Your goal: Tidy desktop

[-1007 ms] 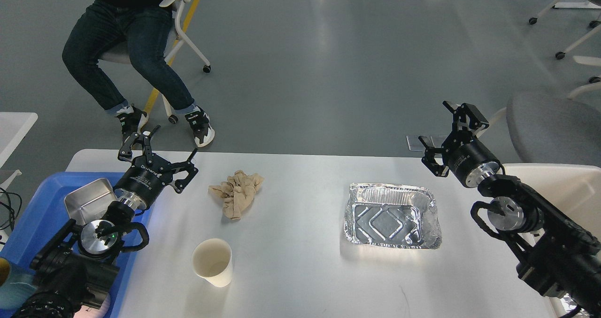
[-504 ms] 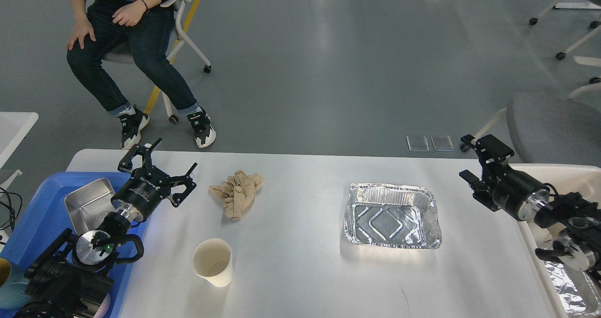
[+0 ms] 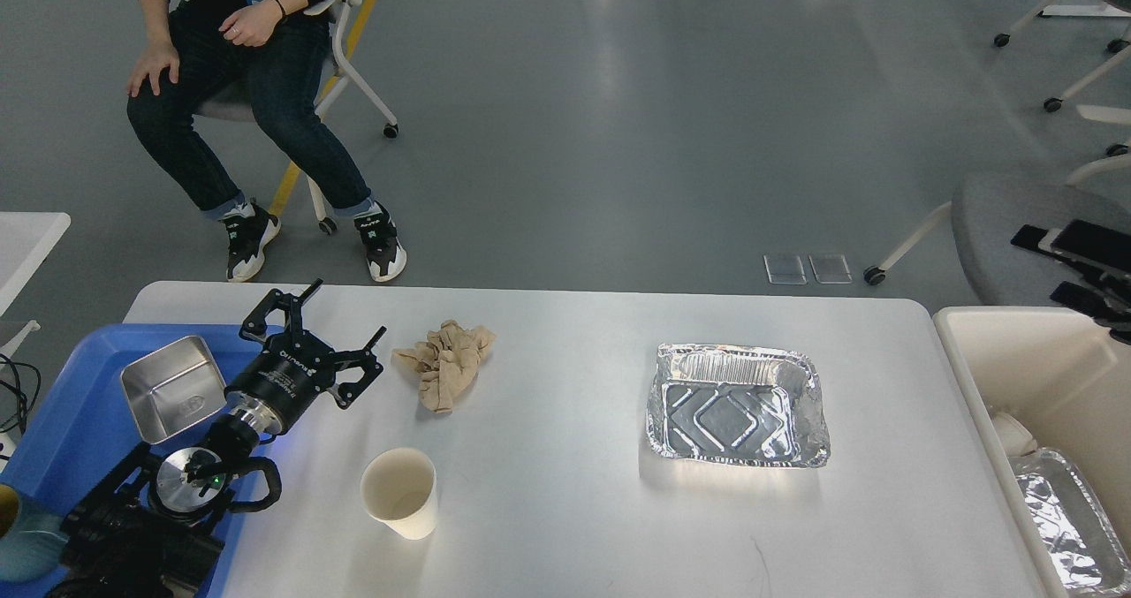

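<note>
Left gripper point(image 3: 322, 337), fingers spread and empty, hovers above the desktop's left side; crumpled tissue point(image 3: 446, 364) lies just right, nearest this arm.

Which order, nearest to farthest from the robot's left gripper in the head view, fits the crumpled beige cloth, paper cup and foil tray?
From the left gripper:
1. Crumpled beige cloth, just to its right.
2. Paper cup, nearer the desktop's front edge.
3. Foil tray, far right.
</note>
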